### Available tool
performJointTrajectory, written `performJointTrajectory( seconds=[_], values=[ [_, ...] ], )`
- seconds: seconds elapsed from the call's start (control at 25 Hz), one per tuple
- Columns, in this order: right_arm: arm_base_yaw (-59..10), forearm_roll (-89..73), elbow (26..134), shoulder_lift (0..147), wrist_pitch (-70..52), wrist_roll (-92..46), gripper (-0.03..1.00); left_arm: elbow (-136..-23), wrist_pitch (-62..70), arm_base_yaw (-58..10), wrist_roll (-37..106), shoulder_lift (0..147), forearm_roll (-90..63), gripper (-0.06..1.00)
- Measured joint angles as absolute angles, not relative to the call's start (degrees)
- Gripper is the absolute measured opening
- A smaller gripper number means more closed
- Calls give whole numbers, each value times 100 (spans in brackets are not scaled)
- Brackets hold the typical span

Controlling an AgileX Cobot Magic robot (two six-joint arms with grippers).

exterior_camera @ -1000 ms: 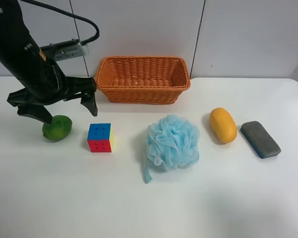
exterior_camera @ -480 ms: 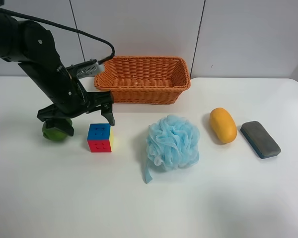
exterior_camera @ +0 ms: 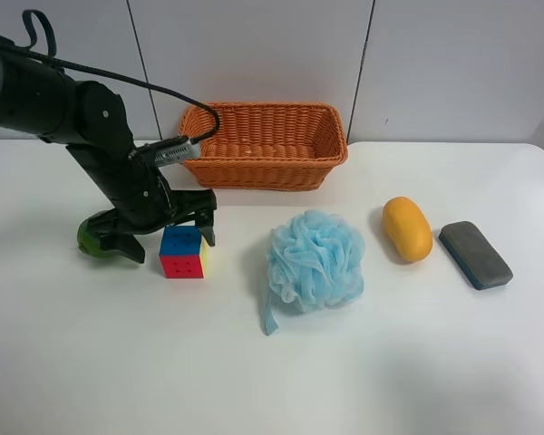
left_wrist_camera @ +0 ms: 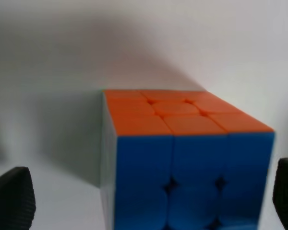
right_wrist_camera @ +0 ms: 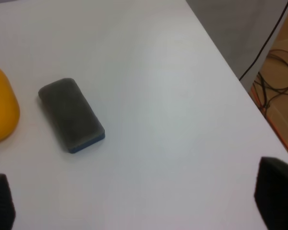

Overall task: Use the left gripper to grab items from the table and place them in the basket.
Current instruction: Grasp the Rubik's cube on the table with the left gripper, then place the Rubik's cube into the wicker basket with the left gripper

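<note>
My left gripper (exterior_camera: 168,237) is open and lowered at the multicoloured puzzle cube (exterior_camera: 183,253), one finger on each side of it. In the left wrist view the cube (left_wrist_camera: 182,158) sits between the two fingertips (left_wrist_camera: 12,199), which stand apart from it. The green round fruit (exterior_camera: 88,237) lies just behind the arm, partly hidden. The light-blue bath pouf (exterior_camera: 315,258), the orange-yellow oval fruit (exterior_camera: 407,228) and the grey-blue block (exterior_camera: 475,255) lie on the white table (exterior_camera: 390,362). The wicker basket (exterior_camera: 261,145) stands at the back, with nothing seen in it. My right gripper (right_wrist_camera: 139,196) is open above the table.
The right wrist view shows the grey-blue block (right_wrist_camera: 71,115) and the orange-yellow fruit (right_wrist_camera: 1,111), with the table's edge and floor cables (right_wrist_camera: 278,76) beyond. A grey panelled wall (exterior_camera: 254,54) stands behind the basket.
My left arm has swung from above the green fruit toward the cube and come down. Its open fingers now straddle the cube. The items have not moved.
</note>
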State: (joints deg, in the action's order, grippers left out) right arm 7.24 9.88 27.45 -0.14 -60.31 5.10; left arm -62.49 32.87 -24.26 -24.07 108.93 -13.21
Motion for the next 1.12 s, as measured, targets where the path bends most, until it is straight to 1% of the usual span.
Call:
performJointTrajectory(
  seconds=[0.36,0.4,0.44,0.52,0.64,0.72,1.12],
  values=[
    [724,988,2745,-14,-6031,510,99,-6249,3060,-2602,-2399,11304,-1296,99],
    [724,988,2745,-14,-6031,510,99,-6249,3033,-2622,-2399,11318,-1284,98],
    [724,988,2745,-14,-6031,510,99,-6249,2997,-2639,-2399,11318,-1284,95],
    [724,988,2745,-14,-6031,510,99,-6251,2957,-2639,-2399,11318,-1284,86],
    [724,988,2745,-14,-6031,510,99,-6251,2945,-2639,-2399,11318,-1278,67],
    [724,988,2745,-14,-6031,510,99,-6251,2945,-2639,-2394,11318,-1278,57],
    [724,988,2745,-14,-6031,510,99,-6251,3017,-2639,-2387,11243,-1278,57]
  ],
)
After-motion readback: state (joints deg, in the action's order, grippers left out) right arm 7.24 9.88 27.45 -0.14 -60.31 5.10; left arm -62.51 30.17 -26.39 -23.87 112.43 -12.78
